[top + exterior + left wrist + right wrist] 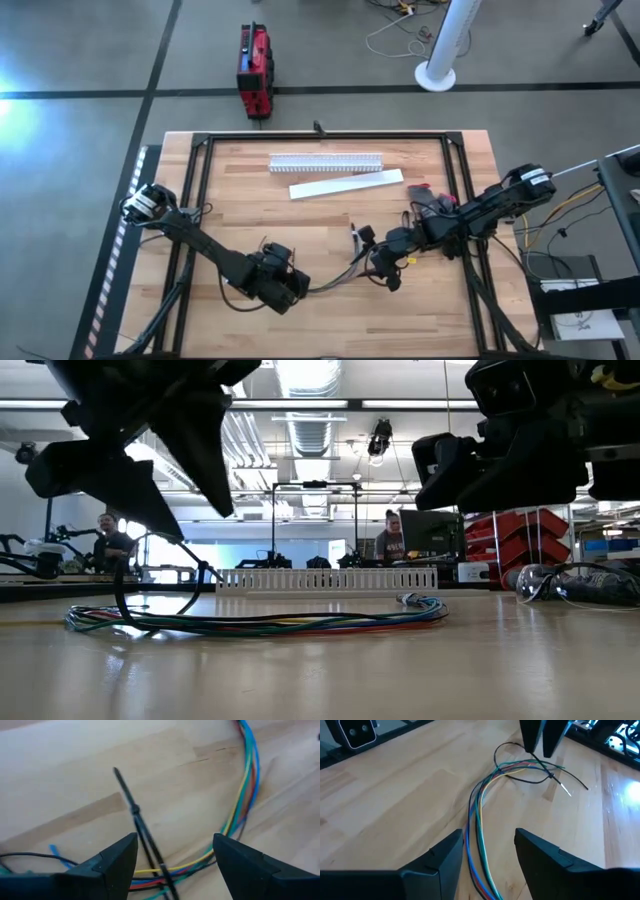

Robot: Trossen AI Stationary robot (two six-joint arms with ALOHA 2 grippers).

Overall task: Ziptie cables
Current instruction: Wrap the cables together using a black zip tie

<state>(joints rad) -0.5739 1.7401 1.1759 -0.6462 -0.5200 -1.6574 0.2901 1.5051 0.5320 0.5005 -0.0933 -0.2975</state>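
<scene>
The bundle of coloured cables lies on the wooden surface near its front edge, about midway between the two arms, curving from the left claw toward the right claw. A black ziptie is looped around the bundle at its left end, its tail sticking out loose across the wood. The left claw hangs just over that end with its fingers spread apart, the ziptie and cables lying between them but not gripped. The right claw hovers over the other end of the bundle, fingers likewise apart and holding nothing. Toward the back edge rest a white slotted cable duct and, just beside it, its white cover strip.
</scene>
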